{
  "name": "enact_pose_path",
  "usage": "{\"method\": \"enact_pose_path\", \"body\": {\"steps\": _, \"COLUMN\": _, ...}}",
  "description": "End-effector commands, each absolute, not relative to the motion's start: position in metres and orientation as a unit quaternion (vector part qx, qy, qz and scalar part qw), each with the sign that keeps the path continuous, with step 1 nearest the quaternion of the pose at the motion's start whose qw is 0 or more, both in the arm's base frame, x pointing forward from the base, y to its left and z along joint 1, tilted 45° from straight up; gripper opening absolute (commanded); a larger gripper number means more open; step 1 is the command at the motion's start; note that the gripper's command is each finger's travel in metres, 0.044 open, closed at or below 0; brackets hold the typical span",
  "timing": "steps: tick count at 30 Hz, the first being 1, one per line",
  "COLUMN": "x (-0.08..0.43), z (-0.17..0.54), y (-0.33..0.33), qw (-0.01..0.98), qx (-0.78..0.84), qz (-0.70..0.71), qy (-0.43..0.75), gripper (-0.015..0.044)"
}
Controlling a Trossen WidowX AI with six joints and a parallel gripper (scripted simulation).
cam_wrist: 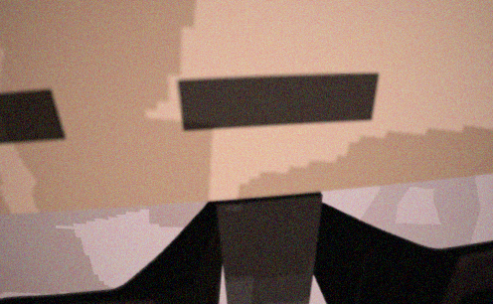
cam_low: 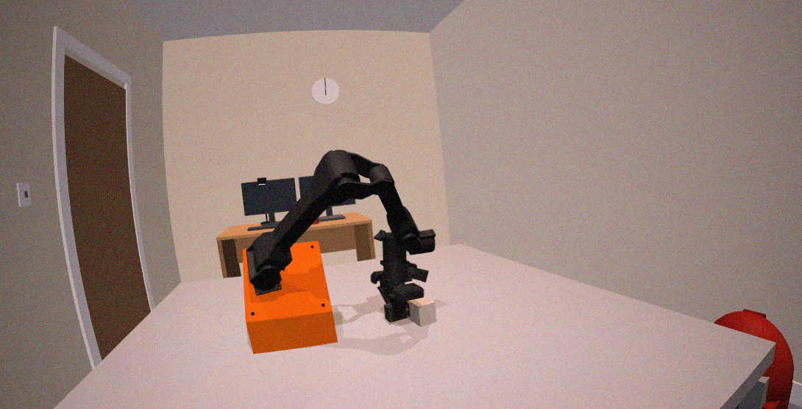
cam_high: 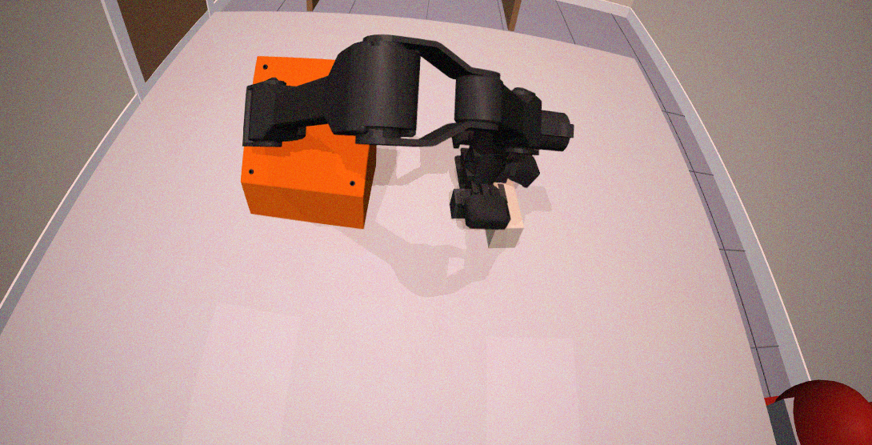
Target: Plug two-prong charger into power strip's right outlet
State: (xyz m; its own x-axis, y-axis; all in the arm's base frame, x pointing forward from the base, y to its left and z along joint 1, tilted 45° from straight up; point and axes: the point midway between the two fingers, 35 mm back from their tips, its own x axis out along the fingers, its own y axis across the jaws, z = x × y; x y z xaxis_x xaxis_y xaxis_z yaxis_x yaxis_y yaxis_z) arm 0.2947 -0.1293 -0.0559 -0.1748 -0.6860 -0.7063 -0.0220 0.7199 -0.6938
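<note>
The beige power strip (cam_high: 514,217) (cam_low: 424,312) (cam_wrist: 284,45) lies on the white table, right of the arm's base. In the wrist view its face fills the upper half and shows two dark rectangular outlets: one in the middle (cam_wrist: 277,100) and one at the left edge (cam_wrist: 16,116). My gripper (cam_high: 485,206) (cam_low: 398,309) (cam_wrist: 255,205) points down right at the strip and is shut on the dark grey charger (cam_wrist: 269,228). The charger's front end meets the strip's near edge, below the middle outlet. Its prongs are hidden.
The arm stands on an orange box (cam_high: 305,185) (cam_low: 288,307) left of the strip. A red object (cam_high: 830,411) (cam_low: 757,330) sits beyond the table's near right corner. The table's right edge (cam_high: 720,270) runs close by.
</note>
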Motion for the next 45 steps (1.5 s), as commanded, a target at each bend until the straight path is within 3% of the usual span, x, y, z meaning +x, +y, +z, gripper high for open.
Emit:
{"method": "enact_pose_path", "body": {"steps": 1, "x": 0.303, "z": -0.057, "y": -0.130, "qw": 0.600, "qx": -0.246, "qz": -0.283, "qy": 0.707, "gripper": 0.0000}}
{"method": "enact_pose_path", "body": {"steps": 45, "x": 0.312, "z": -0.057, "y": -0.131, "qw": 0.600, "qx": -0.246, "qz": -0.283, "qy": 0.707, "gripper": 0.0000}}
